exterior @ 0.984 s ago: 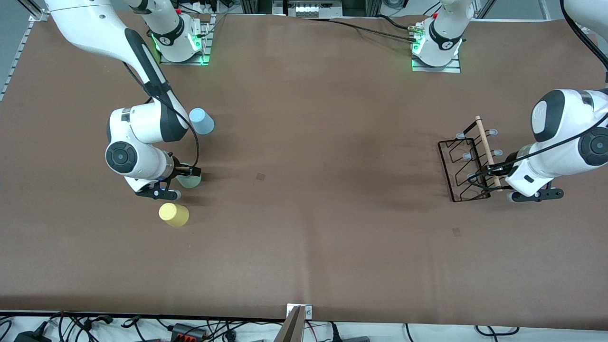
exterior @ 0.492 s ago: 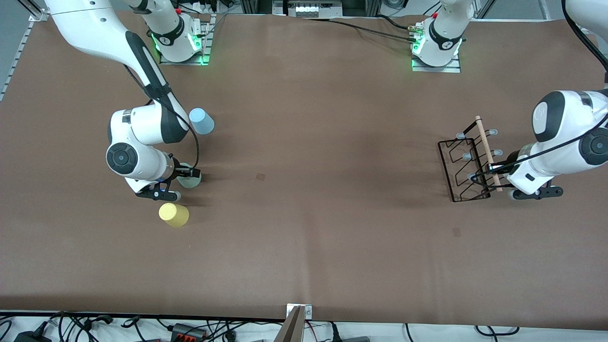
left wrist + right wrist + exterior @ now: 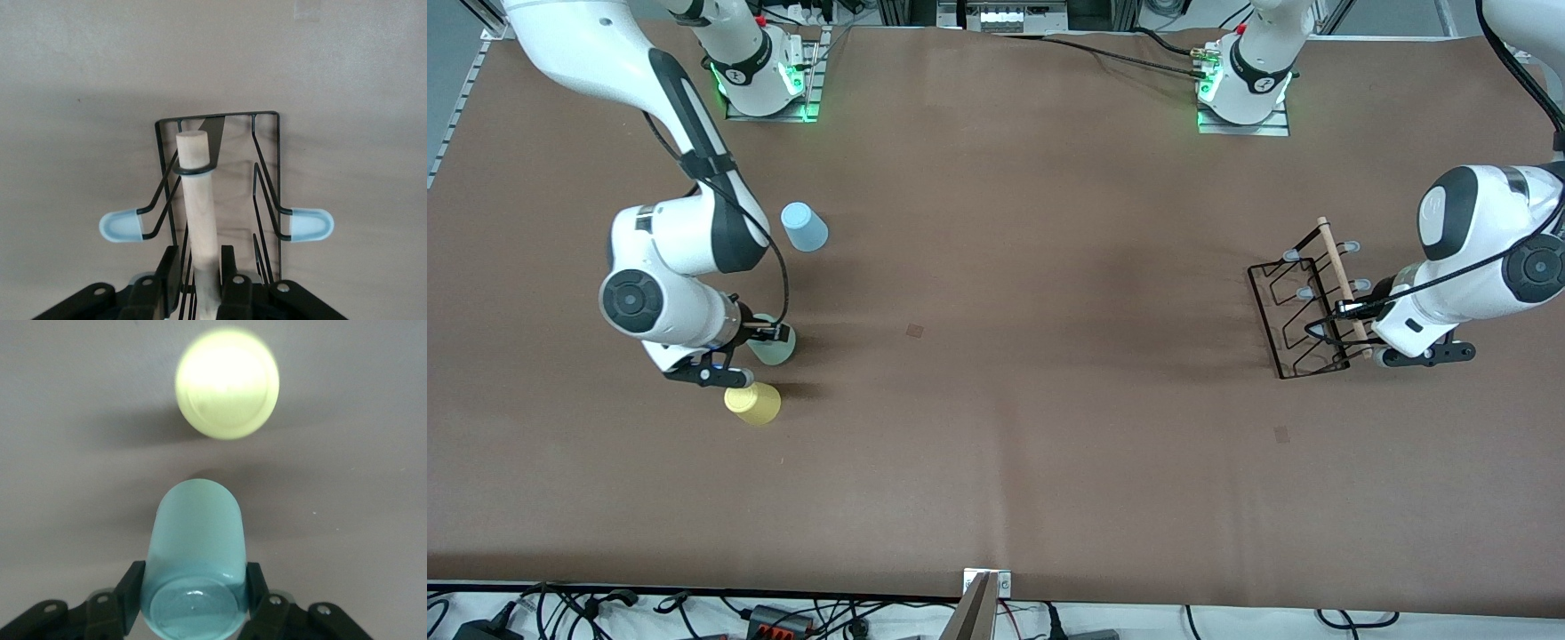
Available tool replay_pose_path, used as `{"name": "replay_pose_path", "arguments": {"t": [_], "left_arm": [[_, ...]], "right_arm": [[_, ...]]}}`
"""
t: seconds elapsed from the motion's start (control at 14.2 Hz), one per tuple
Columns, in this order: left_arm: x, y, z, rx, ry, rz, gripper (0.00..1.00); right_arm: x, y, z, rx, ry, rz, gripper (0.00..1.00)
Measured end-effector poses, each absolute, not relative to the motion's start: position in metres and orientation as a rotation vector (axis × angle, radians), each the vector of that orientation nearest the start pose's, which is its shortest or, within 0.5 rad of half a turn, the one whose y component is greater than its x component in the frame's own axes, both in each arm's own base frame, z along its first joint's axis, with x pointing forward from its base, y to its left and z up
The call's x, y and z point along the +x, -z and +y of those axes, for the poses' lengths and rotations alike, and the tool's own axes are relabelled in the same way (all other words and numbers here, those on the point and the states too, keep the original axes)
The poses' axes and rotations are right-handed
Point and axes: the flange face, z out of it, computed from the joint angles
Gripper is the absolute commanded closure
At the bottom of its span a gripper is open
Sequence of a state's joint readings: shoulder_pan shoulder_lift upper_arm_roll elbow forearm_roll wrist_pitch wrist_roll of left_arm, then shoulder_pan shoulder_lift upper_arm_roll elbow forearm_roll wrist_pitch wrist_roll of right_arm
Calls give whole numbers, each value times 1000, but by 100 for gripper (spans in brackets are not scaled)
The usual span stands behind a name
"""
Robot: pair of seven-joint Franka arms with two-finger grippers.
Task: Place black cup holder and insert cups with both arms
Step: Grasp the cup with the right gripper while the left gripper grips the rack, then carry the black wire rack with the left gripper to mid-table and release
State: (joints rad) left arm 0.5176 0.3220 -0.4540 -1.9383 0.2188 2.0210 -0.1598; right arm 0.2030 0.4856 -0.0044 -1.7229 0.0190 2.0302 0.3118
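Nearest you, the yellow cup (image 3: 752, 402) stands just beside your right gripper (image 3: 769, 335), whose fingers pinch the green cup (image 3: 773, 342); it looks lifted, though its rim is hidden. The blue cup (image 3: 804, 227) stands farther off. Your left gripper (image 3: 1344, 310) is closing around the wooden handle (image 3: 199, 200) of the cup holder (image 3: 1303, 307); several prongs are hidden.

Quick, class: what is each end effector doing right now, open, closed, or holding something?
Left end effector: partly open, still closing around the black cup holder's wooden handle.
Right end effector: closed on the pale green cup.
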Motion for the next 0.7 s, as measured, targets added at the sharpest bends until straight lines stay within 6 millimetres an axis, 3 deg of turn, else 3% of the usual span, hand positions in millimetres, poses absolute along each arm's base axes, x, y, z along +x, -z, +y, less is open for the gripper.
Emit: {"name": "replay_pose_path", "arguments": {"t": [0.14, 0.28, 0.42, 0.56, 0.7], "left_arm": [[585, -320, 60, -3065, -302, -183, 99], [585, -321, 61, -3064, -296, -210, 99], [589, -327, 52, -3081, -272, -215, 100], [599, -347, 18, -3110, -232, -176, 100], [606, -374, -40, -3176, -204, -202, 100]], "right_arm": [[649, -338, 132, -3153, -266, 188, 77], [658, -382, 133, -3152, -257, 187, 76], [662, -405, 126, -3153, -260, 198, 76], [664, -408, 115, -3151, -261, 195, 76], [666, -407, 109, -3150, -264, 189, 76]]}}
